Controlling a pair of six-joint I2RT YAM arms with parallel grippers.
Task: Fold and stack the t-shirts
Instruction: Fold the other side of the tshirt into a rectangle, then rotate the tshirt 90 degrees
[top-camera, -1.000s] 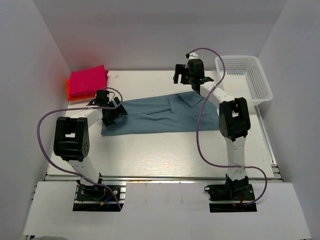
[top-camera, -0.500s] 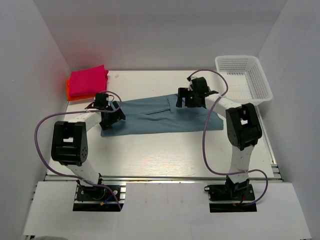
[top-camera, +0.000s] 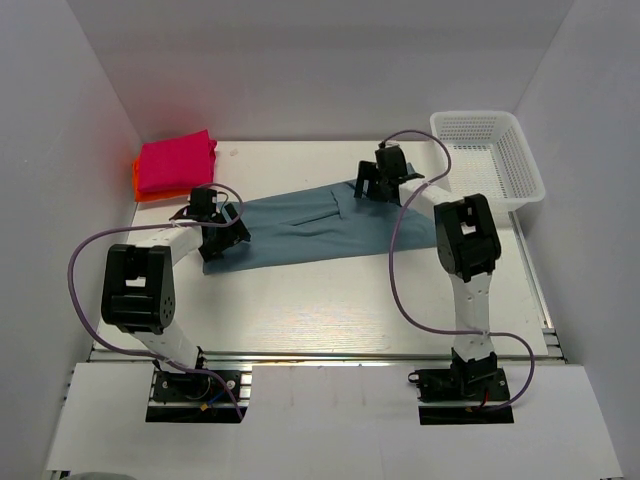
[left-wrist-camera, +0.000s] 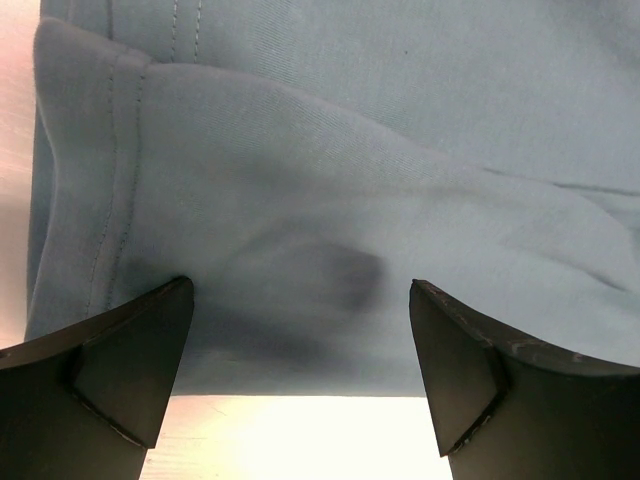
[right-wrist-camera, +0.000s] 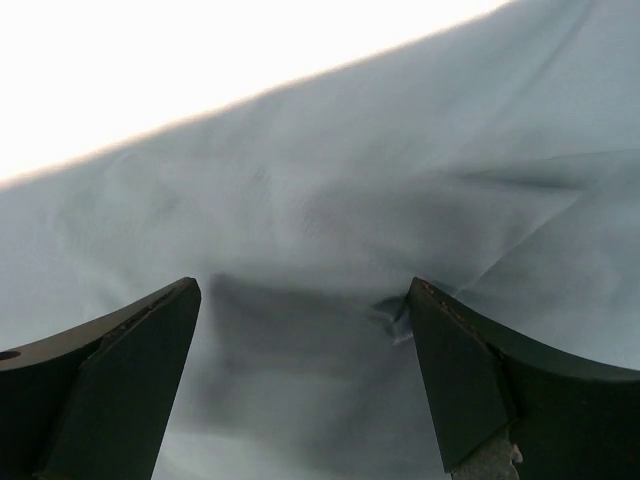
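The teal-blue t-shirt (top-camera: 310, 225) lies folded in a long band across the middle of the table. My left gripper (top-camera: 216, 243) stands open, low over its left end. In the left wrist view the gripper (left-wrist-camera: 300, 290) straddles plain cloth beside the stitched hem of the teal-blue t-shirt (left-wrist-camera: 330, 160) near the cloth's edge. My right gripper (top-camera: 368, 187) is open at the shirt's far edge. In the right wrist view this gripper (right-wrist-camera: 305, 285) is down on the teal-blue t-shirt (right-wrist-camera: 330, 200), and one fingertip (right-wrist-camera: 425, 310) dents it. A folded magenta-pink t-shirt (top-camera: 176, 162) rests on an orange-red one (top-camera: 139, 184) at the back left.
A white mesh basket (top-camera: 489, 158) stands at the back right corner. White walls close in the table (top-camera: 330, 300) on the left, the back and the right. The right arm's purple cable (top-camera: 397, 270) loops over the right part of the shirt and the table in front of it.
My right gripper came from beyond the shirt's far edge down onto the cloth near that edge. The raised flap there now lies flatter. The left gripper has barely moved.
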